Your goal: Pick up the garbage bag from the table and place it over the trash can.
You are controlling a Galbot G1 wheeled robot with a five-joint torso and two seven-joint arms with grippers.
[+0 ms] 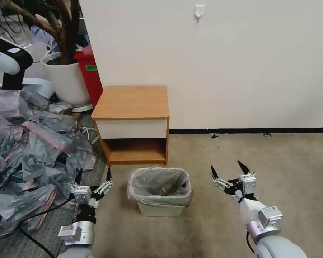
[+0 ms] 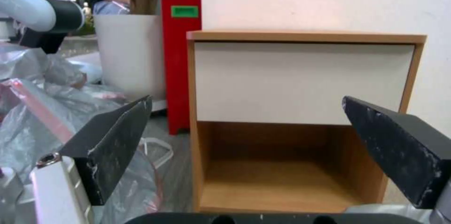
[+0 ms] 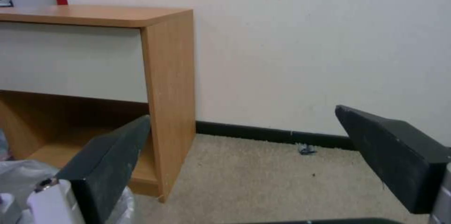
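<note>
Both tools, left tool [image 1: 92,178] and right tool [image 1: 229,172], hang spread and empty beside the can [image 1: 160,209]. Behind it the table [image 1: 132,102] top is bare. My bag [image 1: 159,185] already lines the can; I'd only check the rim seats evenly.

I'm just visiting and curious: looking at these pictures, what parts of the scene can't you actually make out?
- Bottom of the trash can, head view: the garbage bag lining it covers the inside.
- Back of the nightstand shelf, head view: the drawer front shadows it.
- Bag pile, head view: cut off by the picture's edge.
- Small dark scraps by the baseboard: too small to identify.
- Left hand and right hand, wrist views: fingers cropped.
</note>
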